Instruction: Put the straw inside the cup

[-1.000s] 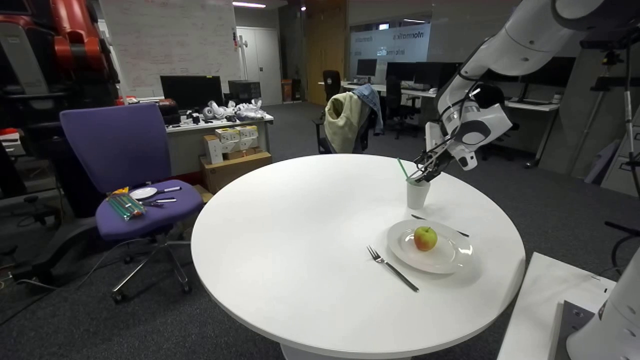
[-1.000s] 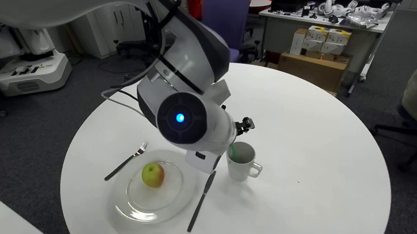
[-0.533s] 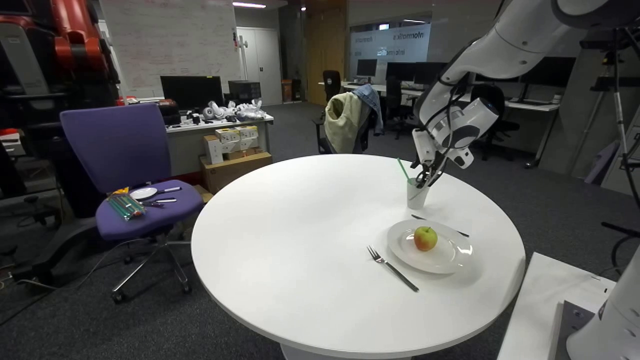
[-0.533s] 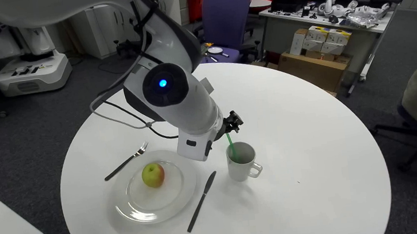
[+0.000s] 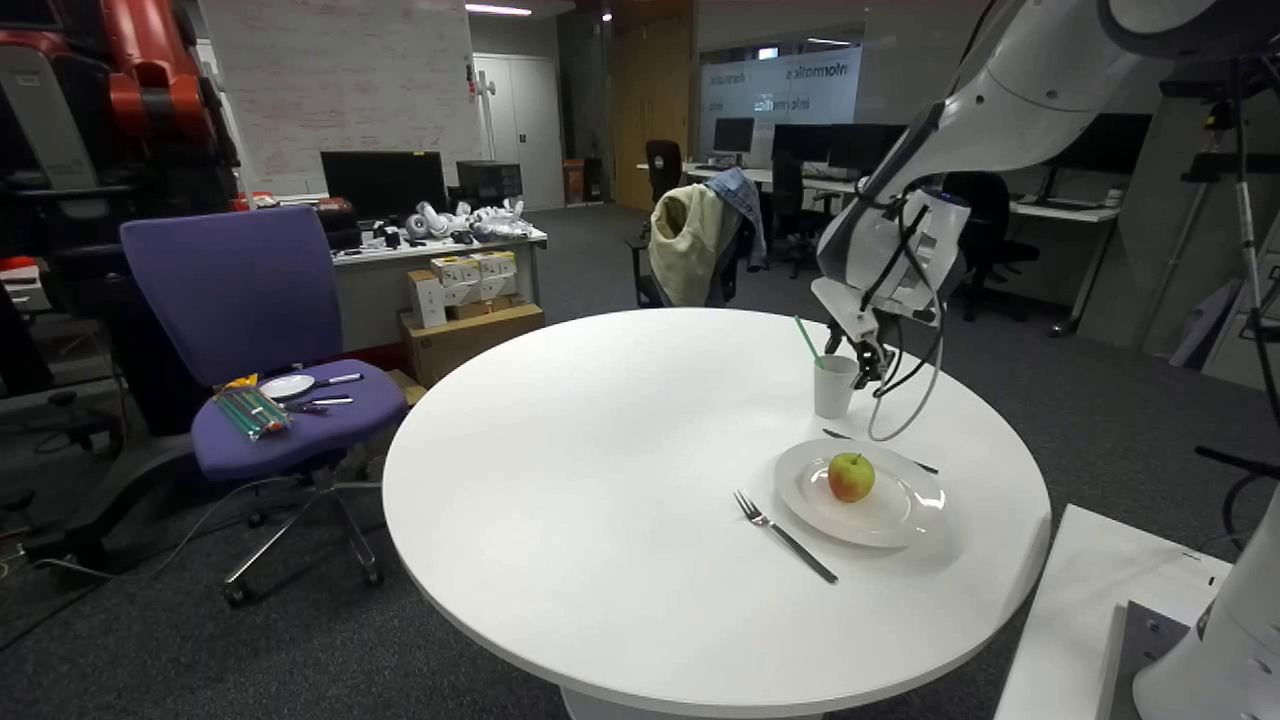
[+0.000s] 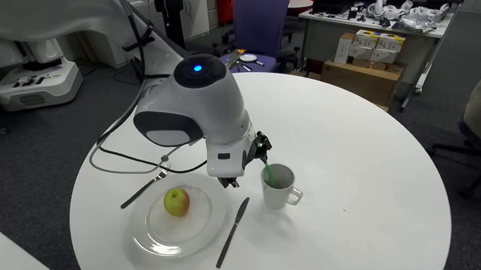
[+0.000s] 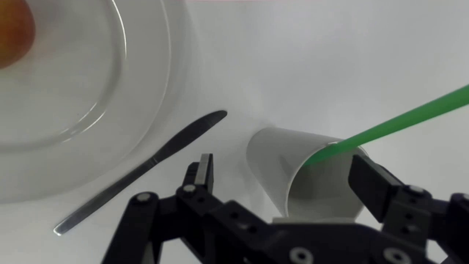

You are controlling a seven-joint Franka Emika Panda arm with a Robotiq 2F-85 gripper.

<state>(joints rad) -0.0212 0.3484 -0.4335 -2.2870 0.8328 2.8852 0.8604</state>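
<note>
In the wrist view, an apple (image 7: pixel 14 33) on a plate (image 7: pixel 146 73) lay left of the gripper (image 7: pixel 280 164), a knife (image 7: pixel 139 171) nearer it; the fingers stood wide apart, the cup (image 7: pixel 276 156) showed beyond their gap, and the straw (image 7: pixel 384 128) leaned inside the cup, slanting out rightward.

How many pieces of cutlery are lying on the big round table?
2: a fork beside the plate, and a knife between the plate and the cup.

Office-like robotics lab, scribbled whiteboard (image 5: pixel 340 95), desks (image 5: pixel 375 300) with monitors (image 5: pixel 383 185), red robot arm (image 5: pixel 150 45), purple swivel chair (image 5: pixel 235 295)
</note>
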